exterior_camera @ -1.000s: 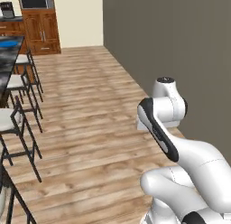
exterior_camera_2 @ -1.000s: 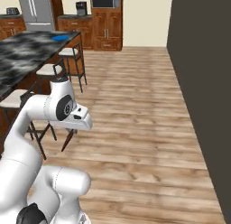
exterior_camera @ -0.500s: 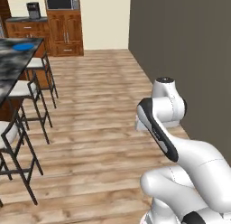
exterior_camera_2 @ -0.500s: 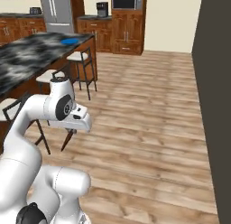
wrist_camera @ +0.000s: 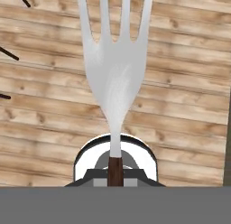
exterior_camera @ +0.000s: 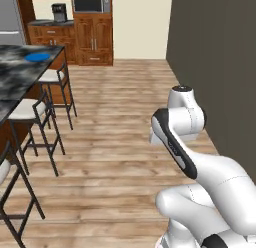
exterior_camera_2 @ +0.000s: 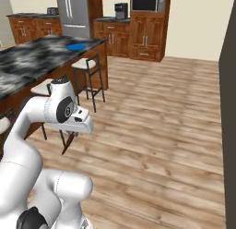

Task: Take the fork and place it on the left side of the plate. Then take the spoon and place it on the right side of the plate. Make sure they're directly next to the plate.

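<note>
One utensil in hand: the fork [wrist_camera: 115, 69] is grasped by its dark handle in the clenched claw [wrist_camera: 115, 172], tines pointing out over the wooden floor [wrist_camera: 180, 105].
Plate: the blue plate [exterior_camera_2: 76, 46] lies near the far end of the dark marble counter [exterior_camera_2: 32, 62], well apart from the claw.
Done: fork picked up.
Left: fork placement, then the whole spoon step.

Kitchen: microwave [exterior_camera: 91, 2], island counter [exterior_camera_2: 32, 62], stools [exterior_camera: 27, 109]
</note>
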